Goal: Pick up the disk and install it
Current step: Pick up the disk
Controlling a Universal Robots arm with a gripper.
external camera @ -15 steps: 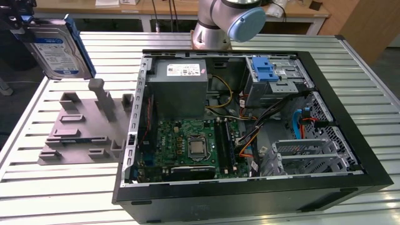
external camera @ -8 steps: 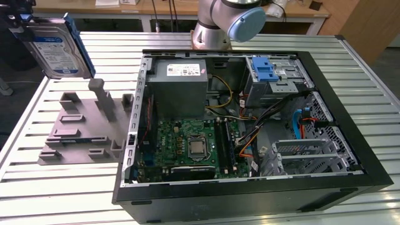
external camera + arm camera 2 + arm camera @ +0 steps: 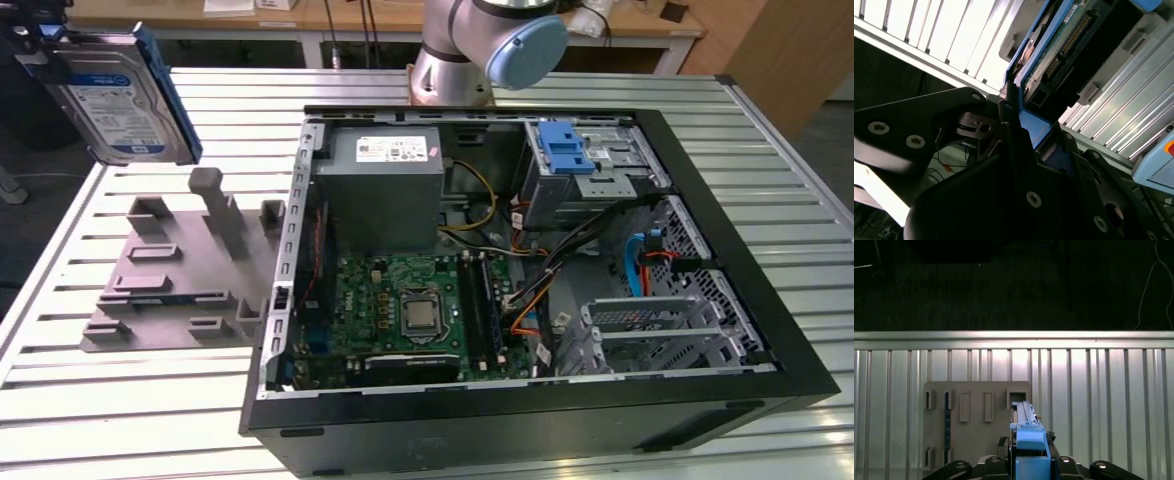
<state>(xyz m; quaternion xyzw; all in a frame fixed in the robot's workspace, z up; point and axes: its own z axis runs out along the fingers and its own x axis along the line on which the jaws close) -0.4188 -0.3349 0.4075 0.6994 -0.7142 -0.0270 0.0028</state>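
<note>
— Slatted metal table [image 3: 160, 400] under it all, was it? And where was the disk?
— Yes, slats all round, with workbenches behind. The disk [image 3: 114, 95] was off the table, up in the air at about ten o'clock from the open computer case [image 3: 534, 420] in the exterior view. Its label faced the camera, and it hung above the grey fixture tray [image 3: 174, 270], which lay at the case's nine o'clock.
— And your gripper?
— My gripper [image 3: 1031, 467] was clamped on the disk's blue carrier bracket [image 3: 1029, 125]. In the second wrist view my dark fingers [image 3: 1006, 115] pressed against the blue plastic, and the green circuit board [image 3: 1054, 55] ran away from them.
— What worried you?
— The hold itself, I judged. I had the disk by one end, on plastic, with most of its weight hanging beyond my fingers. A jolt could have flexed the bracket and let the disk tilt or slide out.
— Anything in the case?
— The drive cage [image 3: 587, 160] with its blue latch sat at one o'clock inside the case, well apart from me. The power supply [image 3: 387, 180] was at eleven, and loose cables [image 3: 561, 250] were strung just below the cage. A tilted disk could have snagged a cable or jammed on the cage's edge, I thought
</note>
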